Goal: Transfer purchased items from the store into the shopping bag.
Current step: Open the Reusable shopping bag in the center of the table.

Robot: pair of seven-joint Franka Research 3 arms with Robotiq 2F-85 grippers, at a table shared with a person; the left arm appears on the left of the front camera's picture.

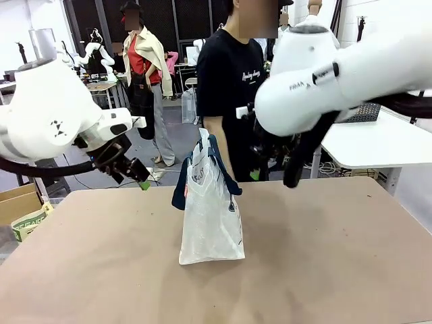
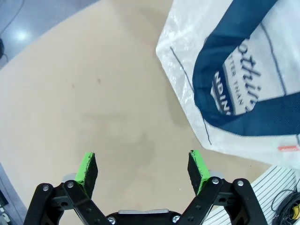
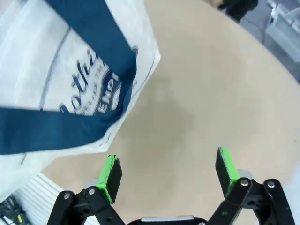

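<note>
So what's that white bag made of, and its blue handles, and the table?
The shopping bag looks like thin, see-through woven plastic: crinkly, slightly shiny, with a fine weave. Its blue handles look like matte fabric webbing. The table seems a smooth, dull tan board, maybe wood or laminate.

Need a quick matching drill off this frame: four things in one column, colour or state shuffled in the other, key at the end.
Column 1
1. shopping bag
2. strap handles
3. left gripper
4. table

Column 2
A. navy blue
B. open, nothing between the green pads
C. light brown, flat surface
D. translucent white, standing upright at mid-table

Pairs: 1-D, 2-A, 3-B, 4-C
</note>
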